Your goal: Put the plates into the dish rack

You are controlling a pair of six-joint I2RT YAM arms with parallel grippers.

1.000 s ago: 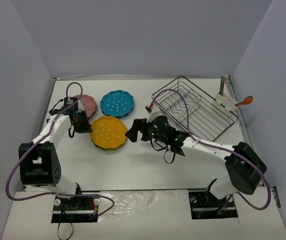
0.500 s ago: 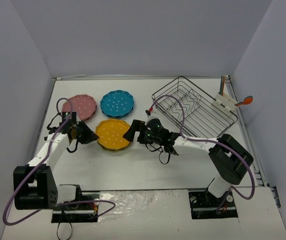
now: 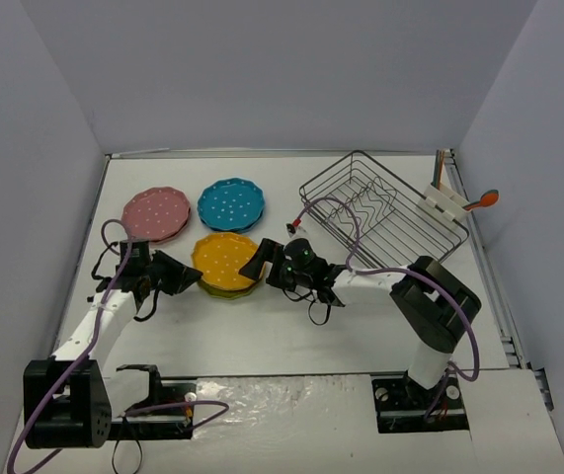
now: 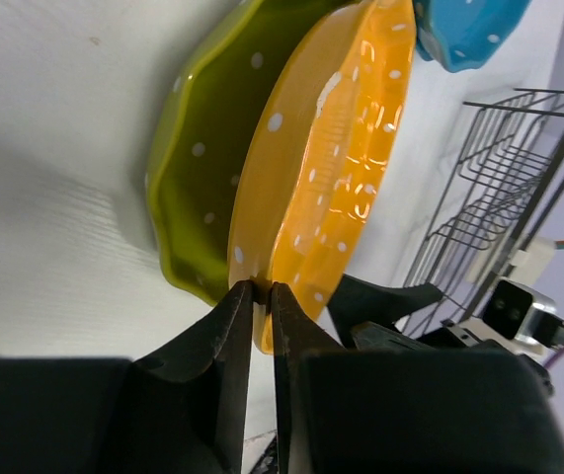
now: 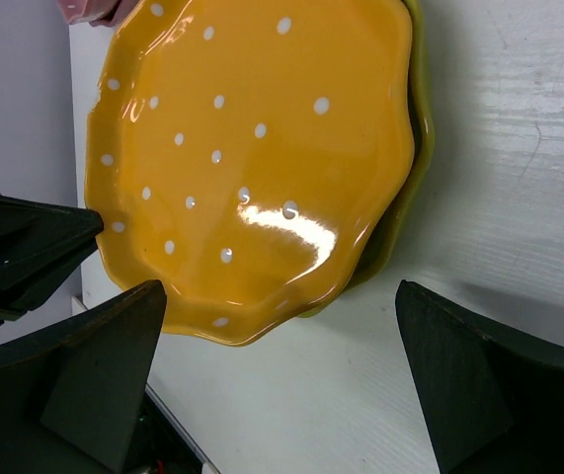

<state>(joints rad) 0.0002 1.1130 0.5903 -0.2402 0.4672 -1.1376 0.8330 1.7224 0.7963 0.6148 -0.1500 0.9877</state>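
While right hand (image 5: 280, 380) gapes, left hand (image 4: 260, 294) pinches orange plate (image 4: 333, 168) — tilted.

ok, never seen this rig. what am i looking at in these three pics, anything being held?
A left arm and a right arm are bolted to a table, each ending in a two-finger claw. The wide picture is from a fixed camera overhead; the other two are from a camera on each wrist, looking past its claw. On the table: two stacked pink plates, two stacked blue plates, an orange plate stacked on a green plate, and a wire rack with no plates in it. The left claw is shut on the orange plate's rim. The right claw is open at the opposite side, holding nothing.
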